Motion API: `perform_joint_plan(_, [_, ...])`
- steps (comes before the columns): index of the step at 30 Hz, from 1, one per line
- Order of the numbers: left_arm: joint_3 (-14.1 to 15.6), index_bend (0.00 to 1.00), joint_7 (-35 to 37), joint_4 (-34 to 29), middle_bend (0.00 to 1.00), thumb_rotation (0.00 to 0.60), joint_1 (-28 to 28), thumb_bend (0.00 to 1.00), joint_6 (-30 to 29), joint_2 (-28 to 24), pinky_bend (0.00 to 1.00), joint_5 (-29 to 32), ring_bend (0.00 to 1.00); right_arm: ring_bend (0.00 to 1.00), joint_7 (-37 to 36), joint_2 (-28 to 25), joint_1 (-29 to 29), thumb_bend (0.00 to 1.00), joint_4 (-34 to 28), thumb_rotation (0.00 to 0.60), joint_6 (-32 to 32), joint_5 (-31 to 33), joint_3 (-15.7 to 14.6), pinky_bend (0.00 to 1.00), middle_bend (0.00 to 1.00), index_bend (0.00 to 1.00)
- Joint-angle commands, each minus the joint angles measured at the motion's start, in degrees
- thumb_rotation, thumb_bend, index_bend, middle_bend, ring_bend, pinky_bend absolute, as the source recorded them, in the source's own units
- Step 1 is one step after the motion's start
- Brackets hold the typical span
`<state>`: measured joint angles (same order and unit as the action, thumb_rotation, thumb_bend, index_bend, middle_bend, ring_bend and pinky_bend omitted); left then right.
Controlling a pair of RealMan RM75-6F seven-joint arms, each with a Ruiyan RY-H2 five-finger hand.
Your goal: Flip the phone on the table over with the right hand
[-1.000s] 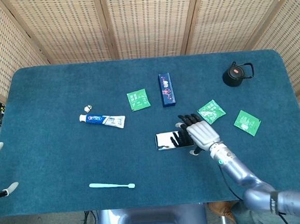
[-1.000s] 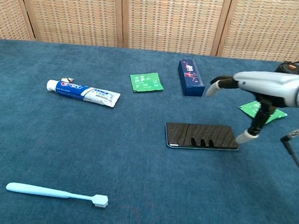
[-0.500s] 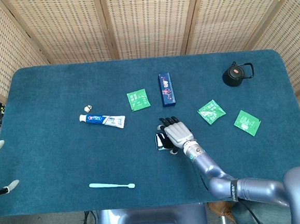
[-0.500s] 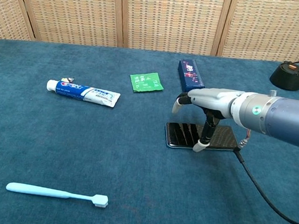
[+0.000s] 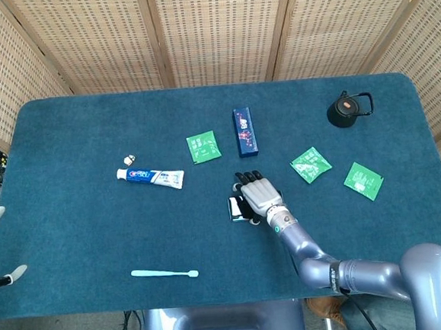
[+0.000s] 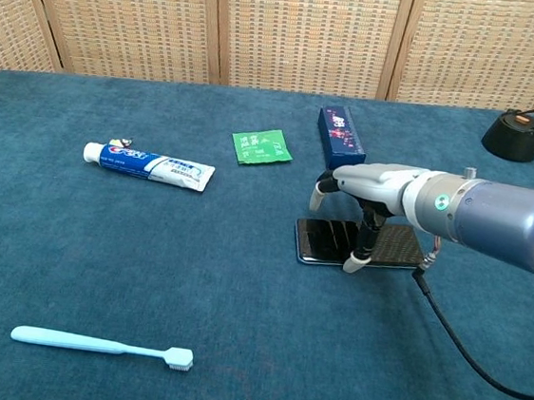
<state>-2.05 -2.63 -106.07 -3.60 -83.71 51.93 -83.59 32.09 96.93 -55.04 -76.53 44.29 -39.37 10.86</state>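
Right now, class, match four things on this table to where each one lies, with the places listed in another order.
Things:
1. phone
2. toothbrush
3. kettle
4. toothpaste tube

Places:
A. far right of the table
B. under the right hand
C. near front edge, left
D. left of the green packet

Pairs: 1-B, 2-C, 3-A, 4-D

Glossy phone [image 6: 329, 241] — matt, napped cloth table [image 6: 234, 330] — metallic hand [image 6: 369, 187].
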Motion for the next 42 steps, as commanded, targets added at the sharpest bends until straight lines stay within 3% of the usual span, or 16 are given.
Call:
perform_joint_plan(1, [0.0,0.0,0.0,0.0,0.0,0.6,0.0,0.0,0.0,0.0,0.0,0.0,0.0,0.0,0.7,0.4,-0.7,0.28,0.7,0.6,-0.3,1.4,-0.6,0.0,0.0,0.28])
perform_joint_plan(5, [0.0,0.0,-0.1,0.0,0.0,0.6,0.0,0.0,0.0,0.0,0.0,0.0,0.0,0.0,0.7,0.7,-1.1,0.35,1.2,0.6,-0.3,2.0,-0.9,0.0,0.0,0.35])
perform_joint_plan(10, [0.1,0.0,-0.4,-0.1,0.0,0.6,-0.1,0.0,-0.1,0.1,0.0,0.0,0.0,0.0,0.2,1.0,-1.4,0.43,1.4,0.6,-0.4,2.6,-1.1,0.0,0.0,0.6])
perform_joint_plan(13, [0.1,0.0,-0.3,-0.1,0.0,0.6,0.0,0.0,-0.1,0.1,0.0,0.0,0.0,0.0,-0.3,0.8,-1.5,0.45,0.8,0.6,-0.2,2.3,-1.1,0.0,0.0,0.65])
perform_joint_plan(19, [0.1,0.0,-0.2,-0.2,0.0,0.6,-0.1,0.0,-0.1,0.1,0.0,-0.1,0.0,0.0,-4.0,-0.2,-0.4,0.49,-2.0,0.6,0.6,-1.2,-0.4,0.0,0.0,0.67])
perform_joint_plan(32, [0.8,0.0,1.1,-0.3,0.0,0.6,0.6,0.0,-1.7,-0.5,0.0,-2.3,0.0,0.0,-16.7,-4.8,4.0,0.5,-12.5,0.6,4.0,-13.7,2.2,0.0,0.0,0.67])
perform_joint_plan(36, [1.2,0.0,2.2,-0.4,0.0,0.6,1.0,0.0,-2.4,-0.9,0.0,-3.5,0.0,0.0,-26.0,-6.1,6.8,0.5,-15.5,0.6,4.7,-19.2,3.4,0.0,0.0,0.67])
perform_joint_plan(42, [1.8,0.0,3.7,-0.2,0.0,0.6,1.3,0.0,-2.7,-1.4,0.0,-5.2,0.0,0.0,-38.8,-7.7,10.6,0.5,-13.7,0.6,4.9,-24.2,3.6,0.0,0.0,0.67])
